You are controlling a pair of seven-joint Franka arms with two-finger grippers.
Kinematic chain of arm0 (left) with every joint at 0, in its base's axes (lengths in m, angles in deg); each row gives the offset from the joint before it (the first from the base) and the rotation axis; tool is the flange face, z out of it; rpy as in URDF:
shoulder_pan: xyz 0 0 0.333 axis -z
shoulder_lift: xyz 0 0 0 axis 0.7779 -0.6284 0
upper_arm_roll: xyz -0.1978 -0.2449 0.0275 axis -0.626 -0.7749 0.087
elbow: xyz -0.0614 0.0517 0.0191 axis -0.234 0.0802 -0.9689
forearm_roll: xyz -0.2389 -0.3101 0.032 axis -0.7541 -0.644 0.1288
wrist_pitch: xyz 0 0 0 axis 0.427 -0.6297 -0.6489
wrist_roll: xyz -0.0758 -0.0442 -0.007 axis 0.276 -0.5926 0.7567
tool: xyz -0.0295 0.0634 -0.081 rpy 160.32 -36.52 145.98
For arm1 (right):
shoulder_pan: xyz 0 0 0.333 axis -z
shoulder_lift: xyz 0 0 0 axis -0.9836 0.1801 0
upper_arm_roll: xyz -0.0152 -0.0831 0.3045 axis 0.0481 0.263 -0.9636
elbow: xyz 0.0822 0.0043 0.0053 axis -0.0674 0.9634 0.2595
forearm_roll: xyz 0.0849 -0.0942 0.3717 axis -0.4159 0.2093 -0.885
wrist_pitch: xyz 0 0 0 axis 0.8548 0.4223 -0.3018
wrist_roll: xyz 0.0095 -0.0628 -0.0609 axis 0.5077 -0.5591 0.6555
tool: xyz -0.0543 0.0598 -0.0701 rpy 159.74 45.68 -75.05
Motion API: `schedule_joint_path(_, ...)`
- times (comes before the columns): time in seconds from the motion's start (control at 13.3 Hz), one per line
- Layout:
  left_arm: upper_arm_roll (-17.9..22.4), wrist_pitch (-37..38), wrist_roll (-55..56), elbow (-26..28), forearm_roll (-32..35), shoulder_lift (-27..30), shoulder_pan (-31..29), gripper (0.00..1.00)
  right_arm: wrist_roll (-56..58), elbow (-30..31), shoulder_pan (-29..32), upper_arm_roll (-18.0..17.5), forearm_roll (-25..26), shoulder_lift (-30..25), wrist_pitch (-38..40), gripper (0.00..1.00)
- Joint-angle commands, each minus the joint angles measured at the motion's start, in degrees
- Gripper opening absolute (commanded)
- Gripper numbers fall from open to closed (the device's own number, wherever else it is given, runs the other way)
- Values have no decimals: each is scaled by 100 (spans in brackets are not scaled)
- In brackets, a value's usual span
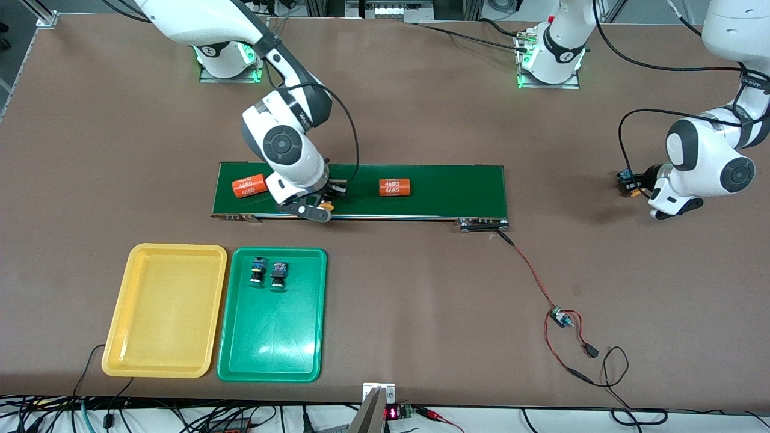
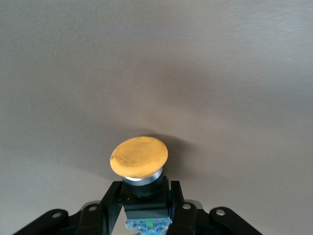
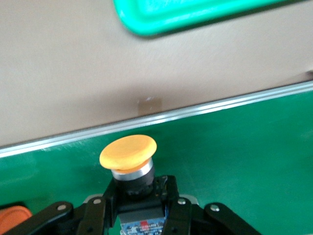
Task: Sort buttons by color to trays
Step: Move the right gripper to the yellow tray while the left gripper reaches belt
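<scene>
My right gripper (image 1: 317, 205) is low on the conveyor belt, shut on the black body of a yellow-capped button (image 1: 326, 206). In the right wrist view the same button (image 3: 128, 151) sits between the black fingers (image 3: 108, 196) of the right gripper (image 3: 139, 191). My left gripper (image 1: 633, 182) is down at the bare table toward the left arm's end, shut on a second yellow-capped button (image 2: 139, 156). Two green-capped buttons (image 1: 258, 270) (image 1: 278, 274) lie in the green tray (image 1: 271, 349). Beside it, the yellow tray (image 1: 162, 313) holds nothing.
Two orange cylinders printed 4680 (image 1: 249, 185) (image 1: 394, 187) lie on the dark-green conveyor belt (image 1: 445, 201). A red cable with a small board (image 1: 562, 317) runs from the belt's end toward the front camera. The green tray's corner (image 3: 195, 14) shows in the right wrist view.
</scene>
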Motion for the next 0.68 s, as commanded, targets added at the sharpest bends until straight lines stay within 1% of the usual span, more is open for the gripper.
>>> schedule_joint_path(0.0,-648,960,-96,-477,-137,409,80,32,198,-640,195,140,-1,-185,870,30)
schedule_joint_path(0.15,-1255,1323,0,-882,-137,409,150,32,610,-843,449,220,-1,-281,1118,30)
schedule_joint_path(0.3,-1765,1350,184,-1015,-189,409,176,32,1189,-844,818,307,7,-430,1171,29)
schedule_joint_path(0.38,-2012,1350,228,-1068,-338,409,168,32,1531,-853,889,464,51,-466,1215,28)
schedule_joint_path(0.45,-2214,1350,446,-1095,-635,401,185,32,1839,-861,968,622,95,-492,1215,28)
schedule_joint_path(0.53,-2347,1350,640,-1104,-908,400,246,32,2173,-861,1056,772,174,-484,1215,28)
schedule_joint_path(0.6,-2522,1341,668,-1112,-1006,392,316,32,2437,-861,1126,947,314,-449,1145,28)
